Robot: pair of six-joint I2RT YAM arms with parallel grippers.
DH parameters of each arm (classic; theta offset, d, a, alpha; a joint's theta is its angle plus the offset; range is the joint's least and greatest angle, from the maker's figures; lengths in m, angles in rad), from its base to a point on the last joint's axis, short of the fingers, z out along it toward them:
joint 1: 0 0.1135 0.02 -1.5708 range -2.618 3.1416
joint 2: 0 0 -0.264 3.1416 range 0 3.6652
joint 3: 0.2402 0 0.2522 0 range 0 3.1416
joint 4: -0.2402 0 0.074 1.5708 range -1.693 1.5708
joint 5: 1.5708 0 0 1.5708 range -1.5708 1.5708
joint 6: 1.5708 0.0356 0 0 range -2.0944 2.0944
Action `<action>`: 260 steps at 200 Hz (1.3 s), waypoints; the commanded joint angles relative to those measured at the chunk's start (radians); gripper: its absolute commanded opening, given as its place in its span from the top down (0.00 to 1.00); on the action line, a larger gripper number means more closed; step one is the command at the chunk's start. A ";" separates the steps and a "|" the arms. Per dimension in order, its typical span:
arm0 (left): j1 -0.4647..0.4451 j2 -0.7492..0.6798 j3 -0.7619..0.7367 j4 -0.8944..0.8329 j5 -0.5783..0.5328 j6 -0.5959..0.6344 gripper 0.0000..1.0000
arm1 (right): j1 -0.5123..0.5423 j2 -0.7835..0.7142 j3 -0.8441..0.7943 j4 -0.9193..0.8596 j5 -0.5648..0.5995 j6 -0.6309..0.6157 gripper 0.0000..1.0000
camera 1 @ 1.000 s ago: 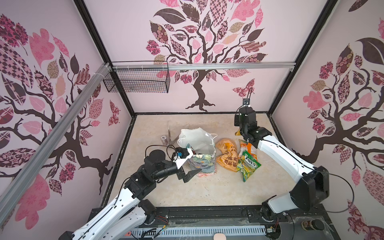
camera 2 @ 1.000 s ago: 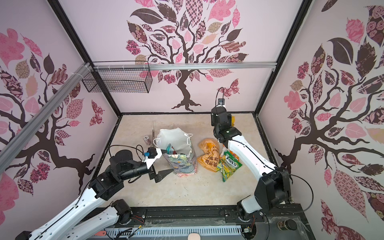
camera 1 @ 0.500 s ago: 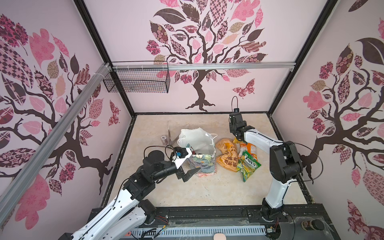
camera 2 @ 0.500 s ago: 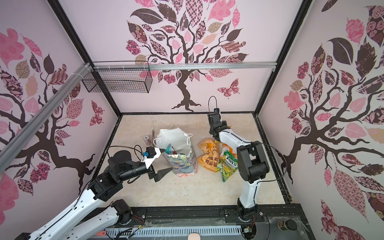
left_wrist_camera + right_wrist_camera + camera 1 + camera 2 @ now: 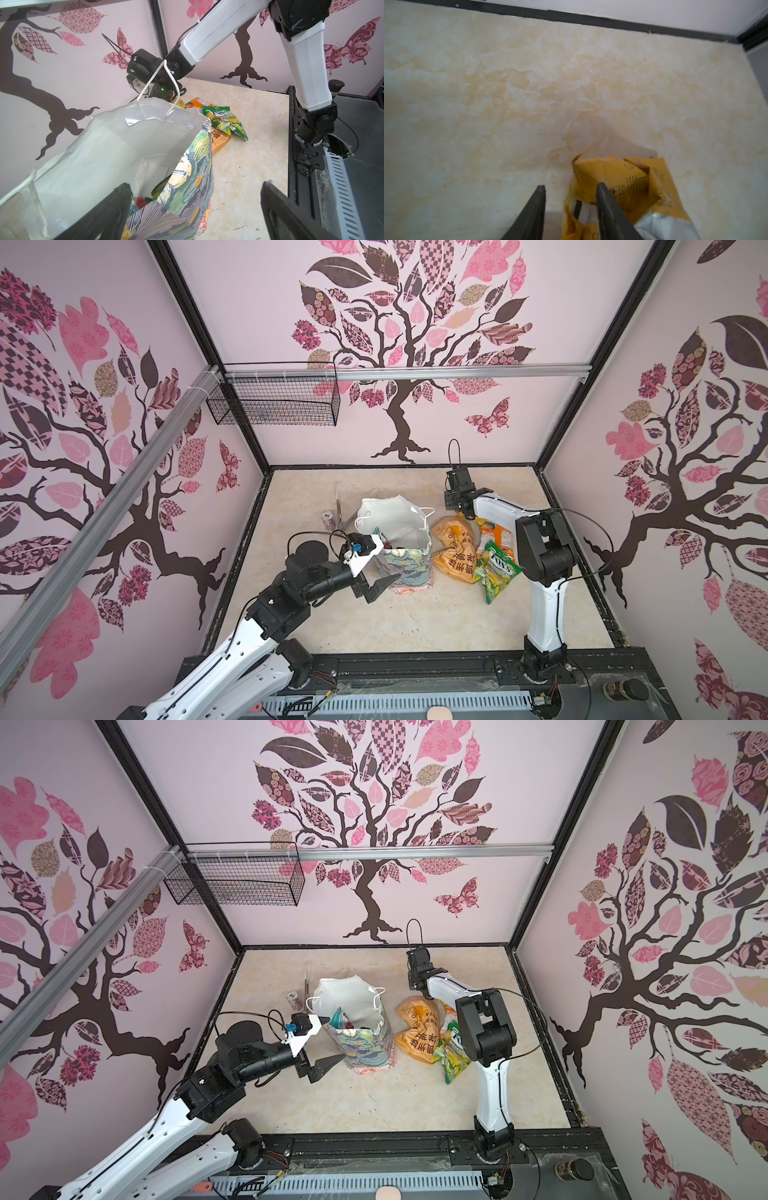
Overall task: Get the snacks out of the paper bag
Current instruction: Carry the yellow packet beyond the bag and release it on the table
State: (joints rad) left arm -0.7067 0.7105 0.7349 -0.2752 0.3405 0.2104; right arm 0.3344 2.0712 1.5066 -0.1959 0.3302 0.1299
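Left gripper [image 5: 196, 185] spread wide, empty, one finger at the rim of the paper bag [image 5: 405, 568] (contact unclear); right gripper [image 5: 571, 185] half parted, gripping nothing, small yellow packet [image 5: 623, 178] beside one finger. Bag upright, teal-red packet [image 5: 339, 1017] inside; orange packet [image 5: 453, 551] and FOX'S packet [image 5: 496, 568] lie just beside it.

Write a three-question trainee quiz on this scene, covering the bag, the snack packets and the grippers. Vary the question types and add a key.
1. True or false: the paper bag lies flat on its side.
2. The green packet lies: A) inside the bag; B) on the table beside the big orange packet; C) on top of the bag.
3. Fill in: the fingers of the left gripper stand ____.
Key: 1 false; 2 B; 3 open.
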 commanded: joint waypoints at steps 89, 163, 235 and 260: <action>0.000 -0.008 0.029 0.001 -0.018 0.007 0.02 | 0.002 -0.278 0.048 -0.115 -0.268 0.074 0.13; 0.000 -0.030 0.025 0.001 -0.136 0.006 0.02 | 0.003 -0.435 0.075 -0.116 -0.555 0.146 0.00; 0.004 -0.061 0.021 0.002 -0.375 -0.011 0.02 | 0.100 -0.434 0.248 -0.298 -0.697 0.102 0.01; 0.006 -0.062 0.022 0.003 -0.411 -0.016 0.01 | 0.183 -0.388 0.385 -0.427 -0.669 0.031 0.01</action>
State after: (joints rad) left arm -0.7063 0.6579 0.7349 -0.2779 0.0017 0.2070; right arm 0.4442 1.6638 1.7554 -0.4786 -0.3271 0.2375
